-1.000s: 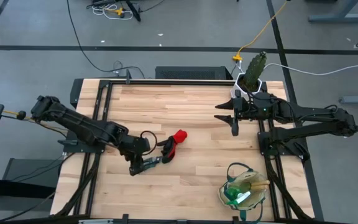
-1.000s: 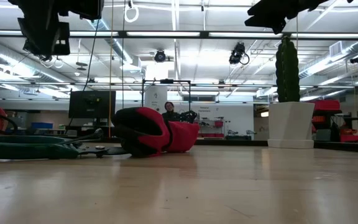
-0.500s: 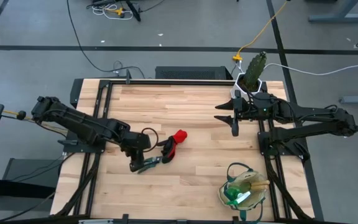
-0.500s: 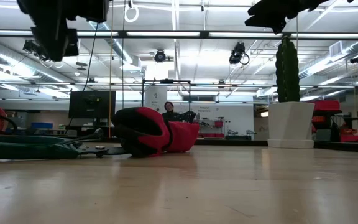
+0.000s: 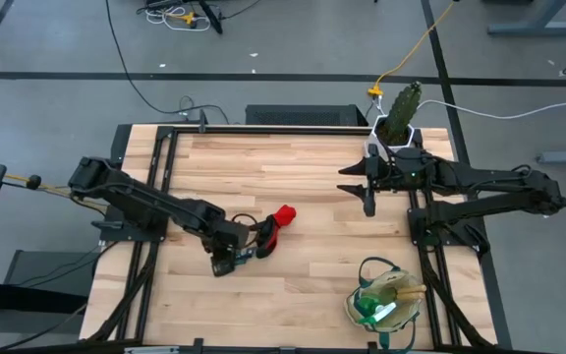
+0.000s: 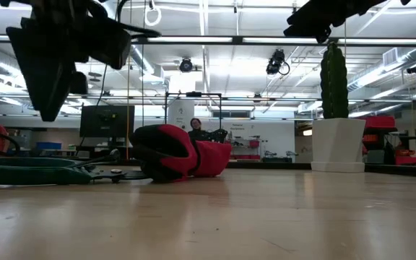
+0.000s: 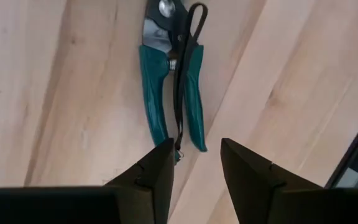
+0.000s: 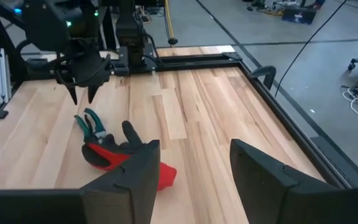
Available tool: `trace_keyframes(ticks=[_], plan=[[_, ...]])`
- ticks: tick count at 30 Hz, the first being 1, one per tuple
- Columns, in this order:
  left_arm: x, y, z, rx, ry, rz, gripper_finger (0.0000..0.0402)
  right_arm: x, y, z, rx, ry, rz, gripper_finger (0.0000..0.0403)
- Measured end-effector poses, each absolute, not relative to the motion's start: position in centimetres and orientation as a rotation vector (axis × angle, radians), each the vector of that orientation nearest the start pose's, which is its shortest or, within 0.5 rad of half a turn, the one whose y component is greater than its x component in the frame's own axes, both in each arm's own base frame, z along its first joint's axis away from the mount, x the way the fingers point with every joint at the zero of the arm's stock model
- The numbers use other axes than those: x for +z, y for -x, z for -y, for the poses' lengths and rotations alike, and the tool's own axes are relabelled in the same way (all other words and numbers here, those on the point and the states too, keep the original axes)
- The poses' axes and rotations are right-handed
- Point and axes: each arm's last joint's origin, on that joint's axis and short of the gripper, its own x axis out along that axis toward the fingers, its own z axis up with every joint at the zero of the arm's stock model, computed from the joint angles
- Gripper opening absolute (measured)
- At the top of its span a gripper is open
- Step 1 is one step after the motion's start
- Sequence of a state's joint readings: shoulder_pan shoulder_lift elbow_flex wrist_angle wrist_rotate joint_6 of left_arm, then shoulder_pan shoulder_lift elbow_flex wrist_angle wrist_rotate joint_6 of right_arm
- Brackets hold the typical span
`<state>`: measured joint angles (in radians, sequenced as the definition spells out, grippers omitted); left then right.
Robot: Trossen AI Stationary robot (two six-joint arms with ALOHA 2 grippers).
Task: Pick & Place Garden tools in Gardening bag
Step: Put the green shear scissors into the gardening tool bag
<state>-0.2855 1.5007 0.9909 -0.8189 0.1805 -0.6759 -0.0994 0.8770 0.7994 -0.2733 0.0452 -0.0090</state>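
The teal-handled pruners (image 7: 169,93) lie flat on the table, and also show in the high view (image 5: 248,252) and the low view (image 6: 27,174). My left gripper (image 7: 196,165) hangs open just above their handle ends, fingers pointing down, touching nothing; it also shows in the high view (image 5: 226,260). The red-and-black gloves (image 5: 274,223) lie in a heap right of the pruners. The beige gardening bag (image 5: 385,301) stands at the near right, with the green-and-white spray bottle (image 5: 372,311) and the wooden-handled trowel (image 5: 402,290) inside. My right gripper (image 5: 367,193) waits open and empty at the far right.
The green cactus in its white pot (image 5: 401,114) stands at the far right corner, behind my right arm; it also shows in the low view (image 6: 336,115). Bare wooden table (image 5: 293,167) lies between the two arms. A black frame rail (image 8: 185,60) edges the table.
My left gripper has reached toward the table's right and near edges and come down over the pruners' handle ends. The pruners, the gloves and the bag have stayed where they were.
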Motion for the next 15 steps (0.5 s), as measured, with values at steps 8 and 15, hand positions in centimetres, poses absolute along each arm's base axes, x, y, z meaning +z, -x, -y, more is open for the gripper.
trace_keyframes(ticks=[8, 15], plan=[[19.1, -26.1, 8.2, 0.113, 0.489, -1.455, 0.0138, 31.1, -19.2, 2.0, -0.14, 0.001, -0.375, 0.0197], [17.7, -26.6, 8.2, 0.171, 0.452, -1.487, 0.0138, 31.1, -19.2, 2.0, -0.141, 0.001, -0.377, 0.0197]])
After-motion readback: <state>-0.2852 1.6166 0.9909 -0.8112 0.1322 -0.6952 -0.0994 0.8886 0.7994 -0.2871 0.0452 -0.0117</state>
